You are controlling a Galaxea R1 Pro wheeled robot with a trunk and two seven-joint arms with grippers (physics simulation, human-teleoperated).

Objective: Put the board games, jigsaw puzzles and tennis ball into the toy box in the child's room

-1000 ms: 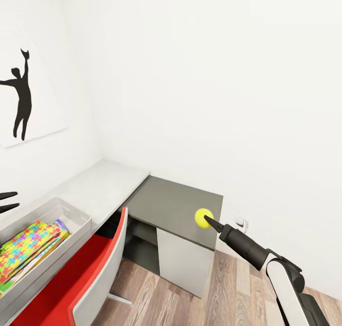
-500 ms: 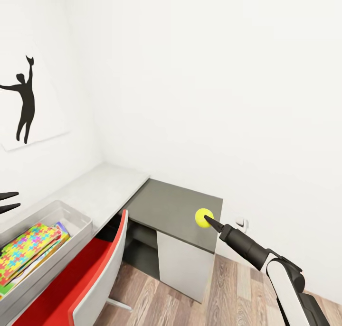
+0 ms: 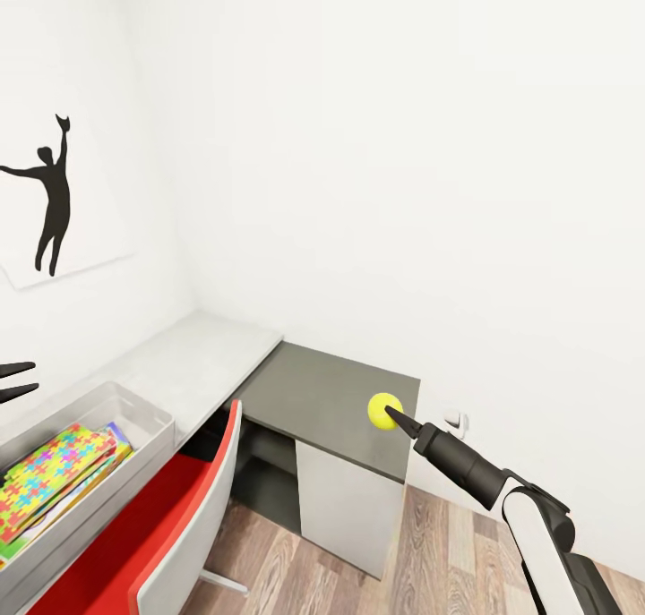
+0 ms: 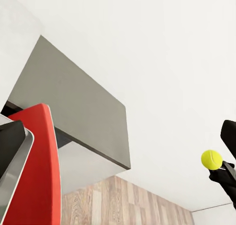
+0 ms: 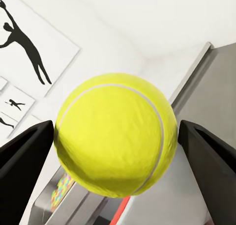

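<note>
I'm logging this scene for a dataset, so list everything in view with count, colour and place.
tennis ball: one, yellow-green, held in the right gripper above the dark desk section
toy box: one, light grey, on the table's pale top at lower left
jigsaw puzzle: at least one, multicoloured, lying in the toy box on other flat items
table: one, pale grey top with a dark grey corner section, along the walls
chair: one, red and white, tucked at the table
picture: black silhouette, left wall
floor: wood planks
right gripper: black, shut on the ball
left gripper: black fingertips at the left edge
</note>
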